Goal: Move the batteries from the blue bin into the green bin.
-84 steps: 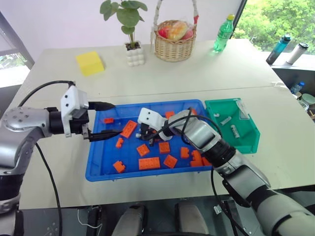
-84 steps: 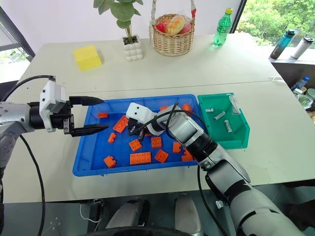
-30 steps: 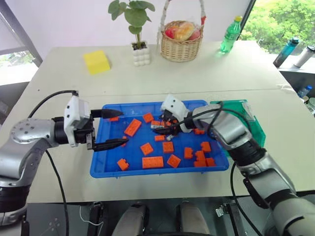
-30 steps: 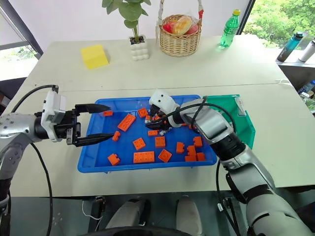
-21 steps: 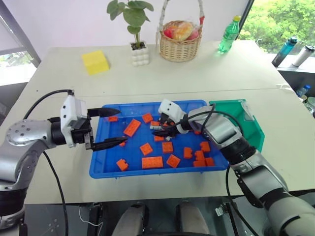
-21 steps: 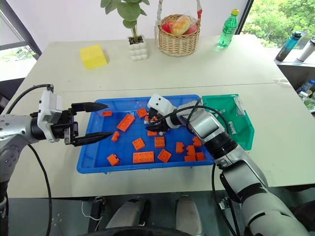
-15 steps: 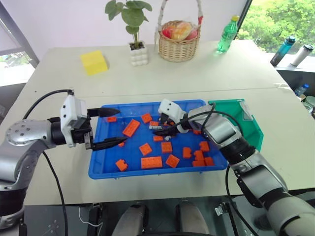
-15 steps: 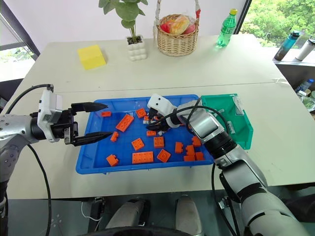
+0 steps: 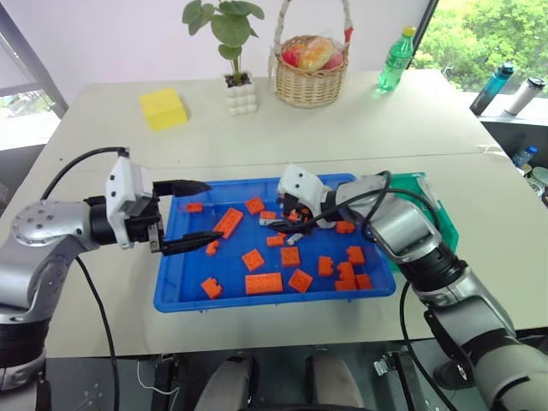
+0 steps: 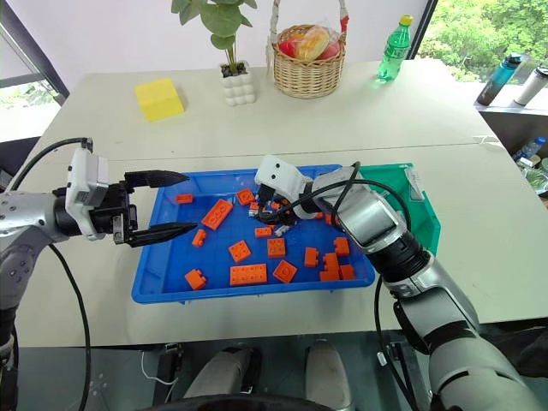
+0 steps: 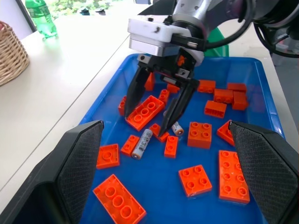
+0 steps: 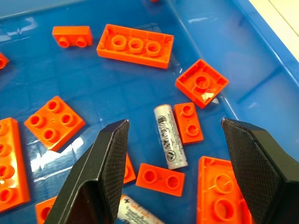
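Your right gripper [image 11: 161, 111] hangs over the back middle of the blue bin [image 9: 184, 293], jaws spread wide and empty. Two batteries lie on the bin floor below it among orange bricks [image 9: 263, 283]: one battery [image 12: 170, 136] flat between the fingers, touching a small brick; the second battery [image 11: 177, 129] just beside one fingertip. Your left gripper [image 9: 193, 214] is at the bin's left rim, wide open, holding nothing. The green bin [image 9: 441, 221] sits against the blue bin's right end.
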You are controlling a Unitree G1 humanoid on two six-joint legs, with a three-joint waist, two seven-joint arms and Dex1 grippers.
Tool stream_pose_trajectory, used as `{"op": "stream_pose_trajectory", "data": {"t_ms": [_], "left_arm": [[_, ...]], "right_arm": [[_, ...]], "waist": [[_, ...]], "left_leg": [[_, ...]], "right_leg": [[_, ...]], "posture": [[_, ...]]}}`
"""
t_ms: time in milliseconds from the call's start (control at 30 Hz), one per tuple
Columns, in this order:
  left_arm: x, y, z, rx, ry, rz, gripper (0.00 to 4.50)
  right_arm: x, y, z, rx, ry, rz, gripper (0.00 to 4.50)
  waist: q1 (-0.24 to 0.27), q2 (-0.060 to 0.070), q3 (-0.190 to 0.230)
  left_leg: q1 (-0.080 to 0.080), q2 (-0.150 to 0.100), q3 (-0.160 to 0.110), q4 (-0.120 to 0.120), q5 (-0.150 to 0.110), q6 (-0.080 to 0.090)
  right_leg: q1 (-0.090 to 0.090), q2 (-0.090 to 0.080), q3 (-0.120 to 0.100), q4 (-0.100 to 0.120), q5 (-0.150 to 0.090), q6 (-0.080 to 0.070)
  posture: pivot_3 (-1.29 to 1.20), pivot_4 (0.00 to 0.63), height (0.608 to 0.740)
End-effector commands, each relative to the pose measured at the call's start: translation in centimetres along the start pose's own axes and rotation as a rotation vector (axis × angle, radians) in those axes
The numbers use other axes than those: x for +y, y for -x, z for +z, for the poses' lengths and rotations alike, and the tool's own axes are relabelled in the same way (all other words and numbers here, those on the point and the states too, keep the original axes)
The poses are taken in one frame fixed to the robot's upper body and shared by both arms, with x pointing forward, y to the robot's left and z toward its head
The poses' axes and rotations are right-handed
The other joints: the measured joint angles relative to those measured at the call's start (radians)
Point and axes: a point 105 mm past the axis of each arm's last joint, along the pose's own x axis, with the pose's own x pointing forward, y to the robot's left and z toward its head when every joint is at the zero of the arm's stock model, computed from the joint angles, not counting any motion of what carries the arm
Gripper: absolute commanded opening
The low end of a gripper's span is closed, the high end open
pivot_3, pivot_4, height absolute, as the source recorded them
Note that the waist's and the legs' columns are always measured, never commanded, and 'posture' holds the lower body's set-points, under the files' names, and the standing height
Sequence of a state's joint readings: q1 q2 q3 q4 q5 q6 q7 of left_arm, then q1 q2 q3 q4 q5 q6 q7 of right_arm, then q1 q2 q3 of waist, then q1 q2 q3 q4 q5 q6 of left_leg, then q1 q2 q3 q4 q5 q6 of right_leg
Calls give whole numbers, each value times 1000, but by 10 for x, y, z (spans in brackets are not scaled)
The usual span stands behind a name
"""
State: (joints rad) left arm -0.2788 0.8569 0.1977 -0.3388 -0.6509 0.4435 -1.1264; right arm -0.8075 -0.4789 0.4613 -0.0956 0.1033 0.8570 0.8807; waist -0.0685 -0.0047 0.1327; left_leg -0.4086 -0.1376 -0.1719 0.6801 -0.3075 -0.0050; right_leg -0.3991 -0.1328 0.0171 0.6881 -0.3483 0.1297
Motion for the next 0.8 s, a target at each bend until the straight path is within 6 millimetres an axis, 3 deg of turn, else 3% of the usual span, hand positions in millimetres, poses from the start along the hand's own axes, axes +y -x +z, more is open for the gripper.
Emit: {"op": "stream_pose_trajectory", "data": {"t_ms": [33,133,167,200,433,533,767,800], "left_arm": [[1,-1,7,-17,-37,-3,4500],[1,-2,7,-18,-39,-3,4500],[2,-2,7,-18,-40,-2,4500],[2,-1,8,-18,-42,0,4500],[4,1,10,-17,-50,12,4500],[5,4,9,-12,-48,20,4500],[5,4,8,-12,-47,27,4500],[5,4,8,-13,-47,27,4500]], "right_arm": [[10,-5,6,-15,16,21,2445],[8,-12,-2,1,-19,20,972],[6,-15,-5,6,-38,15,972],[3,-19,-9,12,-63,11,121],[-9,-24,-17,31,-65,-24,57],[-3,-8,5,-37,-97,19,892],[4,12,17,-55,-61,25,4282],[2,12,17,-55,-65,19,4282]], "waist": [[0,0,0],[0,0,0],[0,0,0],[0,0,0],[-1,0,0],[-1,0,0],[0,0,0],[0,0,0]], "left_leg": [[0,0,0,0,0,0],[0,0,0,0,0,0],[0,0,0,0,0,0],[0,0,0,0,0,0],[0,0,0,0,0,0],[0,0,0,0,0,0],[0,-1,0,0,0,0],[0,-1,0,0,0,0]], "right_leg": [[0,0,0,0,0,0],[0,0,0,0,0,0],[0,0,0,0,0,0],[0,0,0,0,0,0],[0,0,0,0,0,0],[0,0,0,0,0,0],[0,0,0,0,0,0],[0,0,0,0,0,0]], "posture": [[0,150,737],[0,150,737],[0,150,737],[0,150,737],[0,150,737],[0,150,737],[0,150,737],[0,150,737]]}}
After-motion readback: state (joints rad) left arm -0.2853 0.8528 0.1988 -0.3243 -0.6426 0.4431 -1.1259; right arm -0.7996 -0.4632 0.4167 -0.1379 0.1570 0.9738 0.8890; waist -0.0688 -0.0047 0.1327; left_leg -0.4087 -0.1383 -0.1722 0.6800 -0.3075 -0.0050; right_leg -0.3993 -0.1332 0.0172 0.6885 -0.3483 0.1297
